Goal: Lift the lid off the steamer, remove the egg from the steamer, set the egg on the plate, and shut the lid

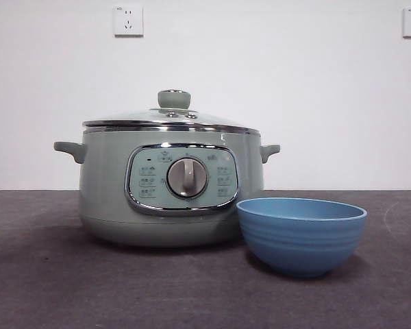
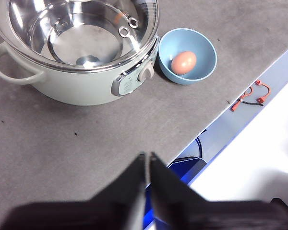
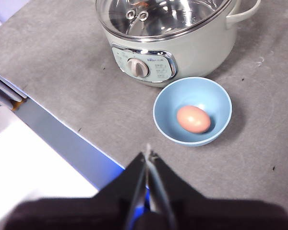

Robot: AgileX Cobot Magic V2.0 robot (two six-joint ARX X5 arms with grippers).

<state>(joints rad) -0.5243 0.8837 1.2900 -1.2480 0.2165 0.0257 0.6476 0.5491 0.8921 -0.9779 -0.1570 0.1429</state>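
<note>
Nearest sat the ridged blue plate [image 1: 301, 235], touching the steamer [image 1: 109, 199], cradling the smooth egg [image 3: 193, 119]; glass lid [image 1: 173, 115] on; my left gripper [image 2: 147, 155] and right gripper [image 3: 148, 155] were closed, empty.

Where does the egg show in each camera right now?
Front view: not visible; the plate's wall hides its inside.
Left wrist view: egg lies in the plate.
Right wrist view: egg lies in the plate.
Shared landmark: the steamer's grey dial.

A lab-style test bench: bare white wall [image 1: 260, 82] with two sockets [image 1: 128, 20], grey felt-covered table [image 1: 89, 288].
</note>
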